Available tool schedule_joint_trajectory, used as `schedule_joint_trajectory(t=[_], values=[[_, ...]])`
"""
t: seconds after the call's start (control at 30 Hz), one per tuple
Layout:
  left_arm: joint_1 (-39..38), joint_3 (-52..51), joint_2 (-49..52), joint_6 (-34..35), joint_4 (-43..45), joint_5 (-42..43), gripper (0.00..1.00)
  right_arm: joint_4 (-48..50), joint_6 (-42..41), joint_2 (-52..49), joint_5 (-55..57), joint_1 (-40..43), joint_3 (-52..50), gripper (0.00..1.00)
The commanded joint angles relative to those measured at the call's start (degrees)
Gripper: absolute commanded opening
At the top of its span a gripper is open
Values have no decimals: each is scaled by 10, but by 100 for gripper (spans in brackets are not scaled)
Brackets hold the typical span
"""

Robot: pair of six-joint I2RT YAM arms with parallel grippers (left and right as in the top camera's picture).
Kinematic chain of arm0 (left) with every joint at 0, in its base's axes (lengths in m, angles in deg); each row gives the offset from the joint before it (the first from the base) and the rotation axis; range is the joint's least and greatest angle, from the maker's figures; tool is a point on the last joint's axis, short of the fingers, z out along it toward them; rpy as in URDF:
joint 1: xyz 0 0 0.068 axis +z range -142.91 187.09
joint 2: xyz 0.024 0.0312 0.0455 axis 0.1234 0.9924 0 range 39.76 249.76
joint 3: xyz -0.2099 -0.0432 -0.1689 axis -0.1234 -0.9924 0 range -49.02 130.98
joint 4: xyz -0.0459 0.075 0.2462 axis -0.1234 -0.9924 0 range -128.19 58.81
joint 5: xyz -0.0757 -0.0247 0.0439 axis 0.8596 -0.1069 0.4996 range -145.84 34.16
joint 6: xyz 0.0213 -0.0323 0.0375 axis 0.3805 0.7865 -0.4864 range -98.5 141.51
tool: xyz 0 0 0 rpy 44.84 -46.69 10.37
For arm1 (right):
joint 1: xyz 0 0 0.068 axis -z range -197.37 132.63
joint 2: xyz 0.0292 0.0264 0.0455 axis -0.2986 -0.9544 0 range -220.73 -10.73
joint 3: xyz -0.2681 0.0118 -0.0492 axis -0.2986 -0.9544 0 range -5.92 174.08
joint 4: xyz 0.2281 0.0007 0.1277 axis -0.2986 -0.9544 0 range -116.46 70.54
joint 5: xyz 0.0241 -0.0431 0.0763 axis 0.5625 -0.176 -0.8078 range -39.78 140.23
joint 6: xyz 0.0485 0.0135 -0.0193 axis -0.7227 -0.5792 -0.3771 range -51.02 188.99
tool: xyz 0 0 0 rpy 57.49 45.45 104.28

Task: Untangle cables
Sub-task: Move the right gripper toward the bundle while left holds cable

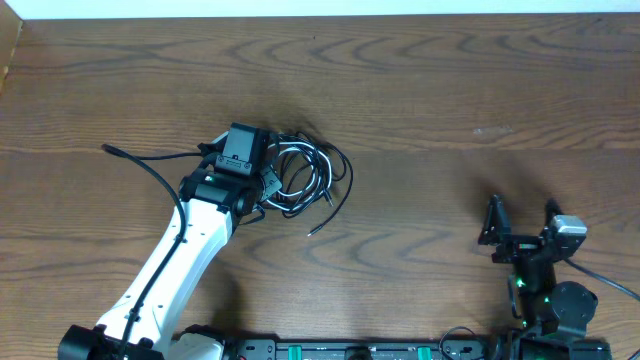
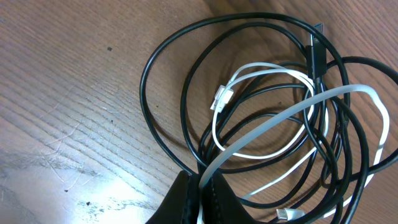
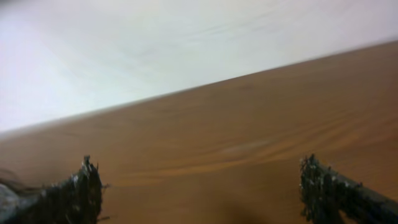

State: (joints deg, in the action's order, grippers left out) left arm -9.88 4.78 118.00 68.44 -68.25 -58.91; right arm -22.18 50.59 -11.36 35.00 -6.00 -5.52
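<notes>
The cables (image 1: 305, 175) lie in a tangled heap left of the table's middle: several thin black loops (image 2: 149, 93) and one white cord (image 2: 261, 68) with a small plug (image 2: 222, 96). My left gripper (image 1: 268, 183) sits at the heap's left edge. In the left wrist view its fingers (image 2: 202, 190) are shut on a stretch of the white cord (image 2: 298, 106), which rises from the pile and runs between them. A second silver plug (image 2: 287, 214) lies at the bottom. My right gripper (image 1: 520, 218) stands open far to the right, over bare wood (image 3: 199, 186).
A loose black cable end (image 1: 312, 232) pokes out below the heap. A thicker black wire (image 1: 135, 162) curves from the left arm out over the table. The wooden table (image 1: 450, 90) ends at a white edge along the back.
</notes>
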Motion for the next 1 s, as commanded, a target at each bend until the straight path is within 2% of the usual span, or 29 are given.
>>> schedule_joint_trajectory(t=[0.0, 0.17, 0.23, 0.3, 0.37, 0.5, 0.63, 0.77, 0.97], values=[[2, 8, 1, 8, 0, 1, 8, 2, -276, 2, -121, -2, -1, 99], [2, 8, 1, 7, 0, 1, 8, 4, -407, 2, -154, -2, -1, 99], [2, 8, 1, 8, 0, 1, 8, 5, -421, 2, -151, -2, -1, 99], [2, 8, 1, 8, 0, 1, 8, 9, -362, 2, -153, -2, -1, 99], [2, 8, 1, 8, 0, 1, 8, -1, -307, 2, -156, -2, -1, 92], [2, 8, 1, 8, 1, 1, 8, -28, -303, -20, -141, -2, 17, 94], [2, 8, 1, 8, 2, 1, 8, -116, -225, -113, -119, -2, 97, 92], [2, 8, 1, 8, 5, 1, 8, -143, -222, -203, -134, -2, 148, 92], [2, 8, 1, 29, 4, 2, 8, -142, -222, -343, -225, -4, 204, 93]])
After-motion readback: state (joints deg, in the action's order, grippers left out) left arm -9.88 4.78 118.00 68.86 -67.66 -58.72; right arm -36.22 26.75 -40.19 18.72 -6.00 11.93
